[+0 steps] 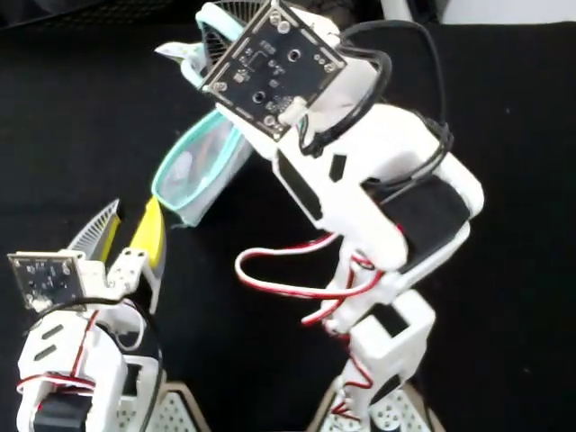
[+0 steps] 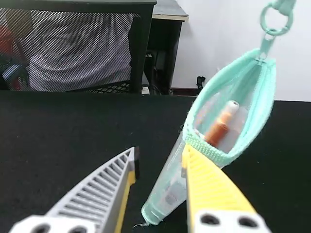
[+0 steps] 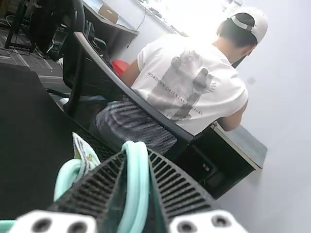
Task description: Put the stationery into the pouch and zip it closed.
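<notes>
In the high view, the right hand [image 1: 219, 34] is at the far side of the black tabletop [image 1: 72, 108], closed on the mint ring [image 1: 212, 13] at one end of the pouch [image 1: 200, 166]. The pouch slopes down from there with its mouth gaping. The left hand [image 1: 133, 216] waits open at the lower edge of the pouch's mouth, its yellow finger close beside the mesh.

In the left wrist view, the pouch [image 2: 228, 116] hangs tilted above the tabletop [image 2: 58, 136], held up by the ring [image 2: 275, 15]. It is a soft, see-through mint mesh with a knitted zip edge, and an orange pen [image 2: 219, 127] lies inside. The bottom corner hangs beyond and below the spread fingers of the left hand [image 2: 160, 150], the yellow one at the lower edge of the mouth.

In the right wrist view, the right hand [image 3: 136, 155] pinches the ring [image 3: 64, 178] tight between its ribbed black fingers.

The filling looks done, as far as the views show, so zipping is the step in hand. Next, the left hand would likely need to close on the mouth's lower edge and hold it taut while the zip is run shut. The limp mesh may fold or slip instead.
</notes>
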